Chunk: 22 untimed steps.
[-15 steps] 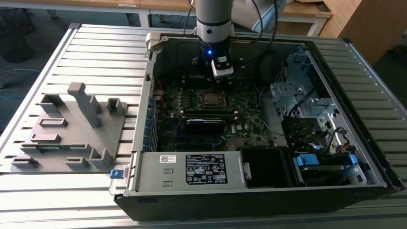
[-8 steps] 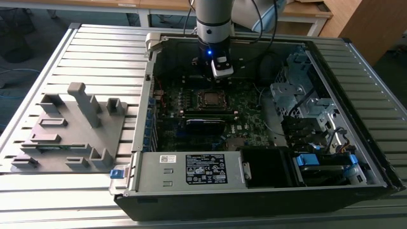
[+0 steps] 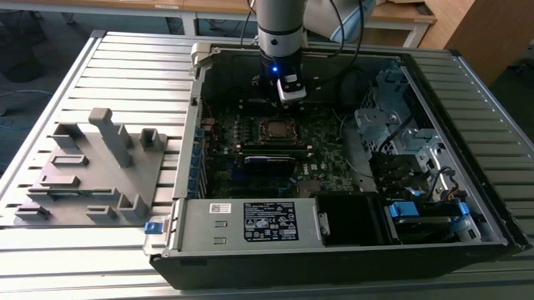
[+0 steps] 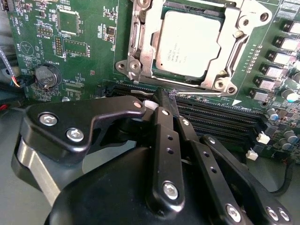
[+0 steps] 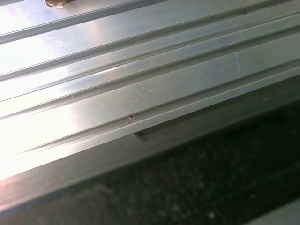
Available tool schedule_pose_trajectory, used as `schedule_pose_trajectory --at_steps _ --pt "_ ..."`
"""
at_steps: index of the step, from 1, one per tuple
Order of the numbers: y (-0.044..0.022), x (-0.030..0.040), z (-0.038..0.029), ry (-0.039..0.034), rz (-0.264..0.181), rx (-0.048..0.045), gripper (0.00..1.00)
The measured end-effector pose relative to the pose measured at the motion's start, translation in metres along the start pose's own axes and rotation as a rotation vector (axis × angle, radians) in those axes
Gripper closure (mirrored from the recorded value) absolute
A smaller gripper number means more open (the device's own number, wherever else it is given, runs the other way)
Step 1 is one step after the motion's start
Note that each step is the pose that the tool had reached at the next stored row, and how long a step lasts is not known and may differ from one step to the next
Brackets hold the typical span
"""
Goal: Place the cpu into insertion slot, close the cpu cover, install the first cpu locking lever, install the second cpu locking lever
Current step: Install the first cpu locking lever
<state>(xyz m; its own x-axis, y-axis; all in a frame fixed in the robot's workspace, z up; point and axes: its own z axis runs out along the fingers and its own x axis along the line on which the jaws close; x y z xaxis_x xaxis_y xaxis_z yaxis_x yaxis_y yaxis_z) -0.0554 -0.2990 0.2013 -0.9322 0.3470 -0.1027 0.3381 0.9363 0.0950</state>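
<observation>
Second wrist view: cpu (image 4: 190,44) sits down in the insertion slot (image 4: 192,5). The cpu cover (image 4: 145,51) lies flat around it, metal top showing through the cut-out. Can't tell whether the levers are latched. /J

Pincer? /R

gripper (image 4: 168,97) is narrow: fingertips together or near enough, nothing between them. Tips hang over the memory slots (image 4: 220,117), just beside the socket's edge, apart from the cover. /J

Handling? /R

My read: the chip is light, thin and stiff. Its smooth lid would slip under a face pinch, and the contact side is fragile. Hold it by two opposite edges. The cover is thin stiff sheet, probably sprung at the hinge, so bear on the frame's rim, not on the chip. /J

Other cams? /R

Exterior view gives the layout: arm (image 3: 282,25) reaches down into the open computer case (image 3: 492,206) on the slatted table (image 3: 125,62). The gripper is over the motherboard (image 3: 326,156), just past the socket as that camera sees it. Second wrist view adds close detail: frame seating and chip alignment. First wrist view looks on a ribbed metal surface (image 5: 140,84) with a dark band beside it. /J
</observation>
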Motion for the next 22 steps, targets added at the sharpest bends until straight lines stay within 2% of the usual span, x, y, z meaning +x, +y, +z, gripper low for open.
schedule_pose_trajectory --at_steps 2,5,9,17,19,22 --pt "0.0001 0.0 0.0 -0.0008 0.0 -0.0018 0.9" --pt "0.0 0.0 0.0001 -0.0022 0.001 -0.0109 0.9" --pt "-0.0013 -0.0005 0.0 0.0033 0.003 -0.0271 0.9" --pt "-0.0052 -0.0021 -0.0002 0.0185 0.009 -0.0688 0.9" --pt "-0.0055 -0.0022 -0.0002 0.0197 0.009 -0.0724 0.9" --pt "-0.0057 -0.0023 -0.0002 0.0198 0.009 -0.0726 0.9"
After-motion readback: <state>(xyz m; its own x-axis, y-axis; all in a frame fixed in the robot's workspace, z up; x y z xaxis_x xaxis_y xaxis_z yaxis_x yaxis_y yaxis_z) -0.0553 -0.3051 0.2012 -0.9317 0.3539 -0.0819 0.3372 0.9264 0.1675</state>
